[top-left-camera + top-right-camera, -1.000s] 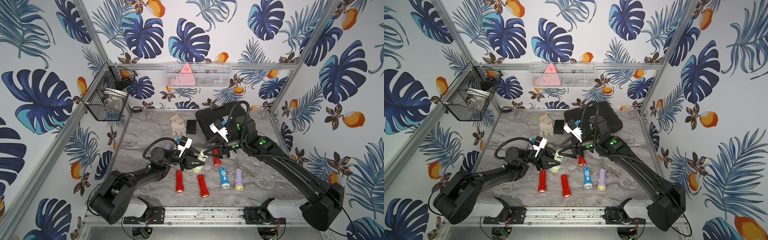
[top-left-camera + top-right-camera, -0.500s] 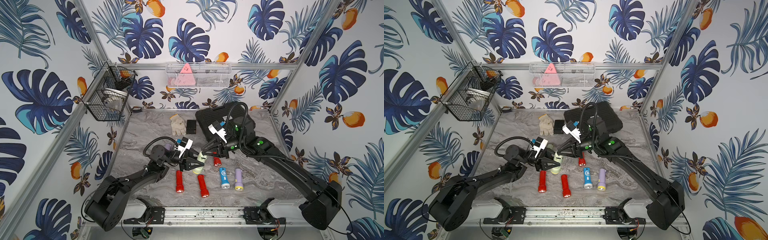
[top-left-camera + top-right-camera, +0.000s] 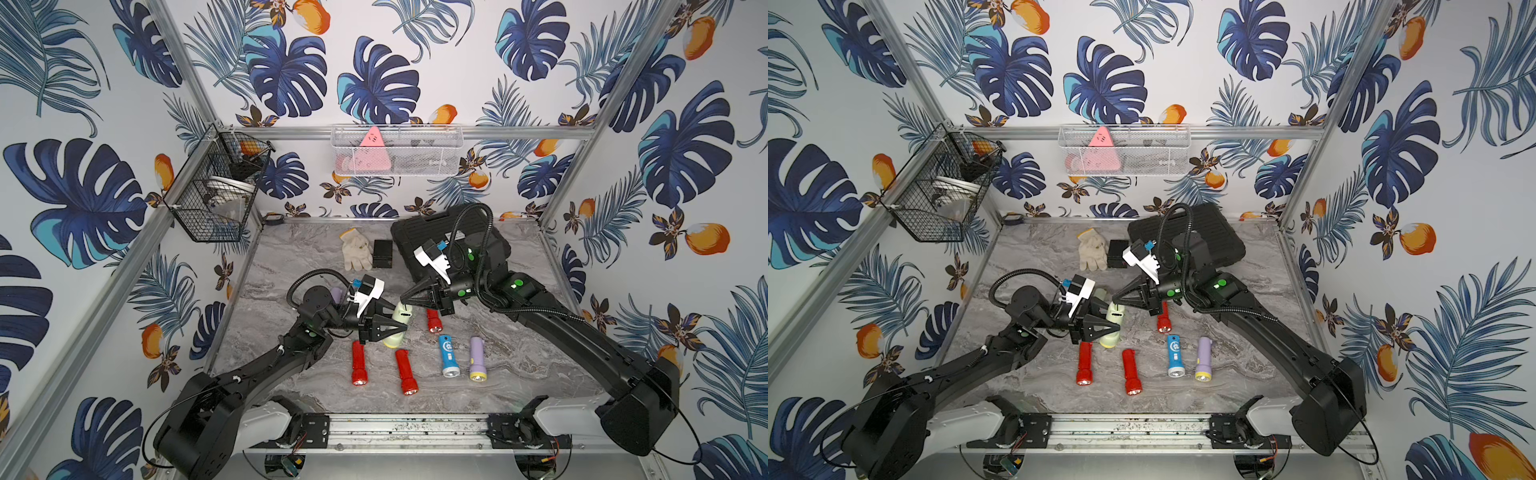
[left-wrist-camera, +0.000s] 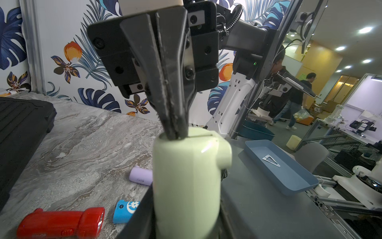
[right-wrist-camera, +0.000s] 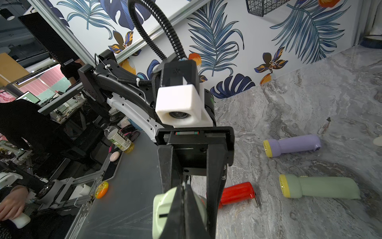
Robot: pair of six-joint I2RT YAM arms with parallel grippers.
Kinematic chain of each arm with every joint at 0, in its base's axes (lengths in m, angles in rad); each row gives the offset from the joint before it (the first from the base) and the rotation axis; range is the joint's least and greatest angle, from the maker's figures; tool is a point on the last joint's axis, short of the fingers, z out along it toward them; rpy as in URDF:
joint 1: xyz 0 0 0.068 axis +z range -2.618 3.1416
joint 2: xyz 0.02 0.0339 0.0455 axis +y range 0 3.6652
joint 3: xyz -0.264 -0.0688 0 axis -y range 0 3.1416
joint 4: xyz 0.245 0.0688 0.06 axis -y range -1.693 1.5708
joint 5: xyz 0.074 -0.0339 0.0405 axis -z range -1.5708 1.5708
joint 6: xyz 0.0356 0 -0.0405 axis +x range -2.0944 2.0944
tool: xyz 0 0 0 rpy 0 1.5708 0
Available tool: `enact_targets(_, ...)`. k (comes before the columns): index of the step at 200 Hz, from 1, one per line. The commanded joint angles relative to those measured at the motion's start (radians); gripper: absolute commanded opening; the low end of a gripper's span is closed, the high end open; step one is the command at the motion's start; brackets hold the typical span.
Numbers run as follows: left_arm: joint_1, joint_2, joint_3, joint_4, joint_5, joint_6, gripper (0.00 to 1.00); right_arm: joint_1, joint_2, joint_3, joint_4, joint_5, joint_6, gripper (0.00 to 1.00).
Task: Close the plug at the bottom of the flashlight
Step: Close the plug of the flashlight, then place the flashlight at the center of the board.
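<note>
My left fingers [image 3: 384, 329] are clamped round the pale green flashlight [image 4: 186, 175], holding it off the counter [image 3: 519, 332] near the centre, bottom end up. My right fingers [image 4: 169, 99] are pinched together with nothing between them. They come in from 2 o'clock, and their tips rest on that end, toward its rim rather than its middle. The plug lies under them, so I cannot tell whether it is seated.

The risk, as I judge it, is in pushing off-centre. My tips could skid off the smooth plastic, or they could lever the body round in the left grip, which holds it well below that end. Too hard a shove may drive it out of the grip and drop it among the red flashlights [image 3: 359, 363] at 6 o'clock.
</note>
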Motion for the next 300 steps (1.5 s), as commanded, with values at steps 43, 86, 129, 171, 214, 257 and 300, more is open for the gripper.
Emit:
enact_targets(43,-0.002,-0.023,0.029,0.12,-0.017,0.067,0.0,-0.003,-0.003,0.012,-0.121,0.176,-0.019,0.0)
enact_targets(86,-0.006,-0.022,0.02,0.138,-0.007,0.045,0.0,-0.018,-0.014,0.031,-0.046,0.342,0.015,0.0)
enact_targets(129,-0.02,-0.012,0.015,0.136,-0.005,0.045,0.0,-0.028,-0.07,-0.035,0.178,0.5,0.134,0.31)
enact_targets(171,-0.028,0.003,0.015,0.161,-0.007,0.025,0.0,-0.031,-0.074,-0.023,0.198,0.569,0.136,0.44)
enact_targets(214,-0.043,-0.037,0.036,-0.062,-0.061,0.16,0.0,-0.035,-0.089,-0.108,0.213,0.803,0.189,0.62)
enact_targets(257,-0.102,-0.095,0.112,-0.523,-0.293,0.428,0.0,-0.096,-0.098,-0.176,0.163,0.948,0.232,1.0)
enact_targets(300,-0.142,-0.053,0.15,-0.618,-0.598,0.35,0.0,-0.333,-0.102,-0.258,0.157,0.883,0.382,1.0)
